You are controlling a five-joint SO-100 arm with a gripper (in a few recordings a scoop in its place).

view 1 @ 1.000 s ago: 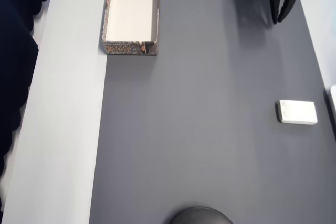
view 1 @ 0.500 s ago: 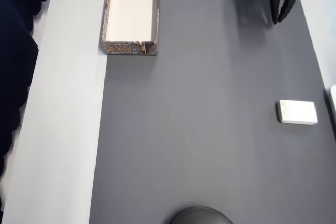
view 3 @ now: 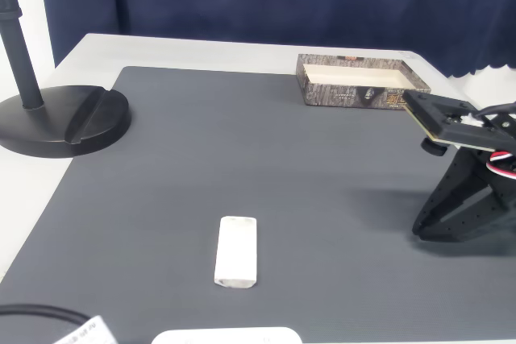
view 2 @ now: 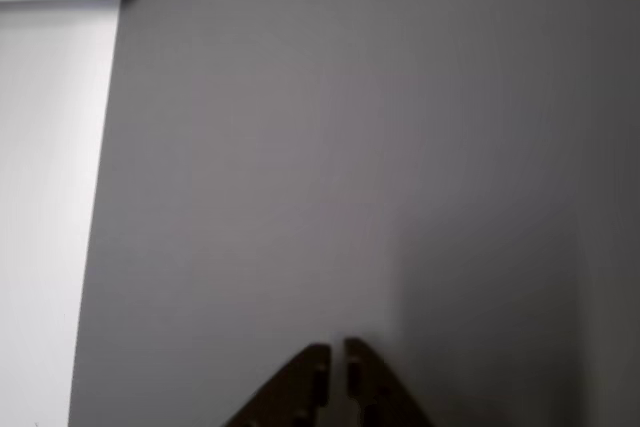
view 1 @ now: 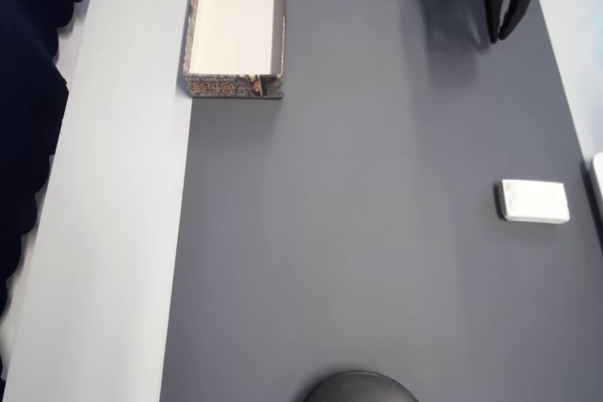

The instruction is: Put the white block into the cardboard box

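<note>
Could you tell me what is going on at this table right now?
Nothing is being handled yet. The arm's hand hangs empty over a far part of the grey mat, its fingers close together. The white block lies flat on the mat, well away from the hand. The box sits empty at the mat's other edge, apart from both.

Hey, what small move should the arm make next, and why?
Probably swing the claw toward the small flat white rectangular block while opening it. The block lies untouched on the dark grey mat, far from the long cardboard box, and the claw's jaws look nearly closed, holding nothing.
</note>
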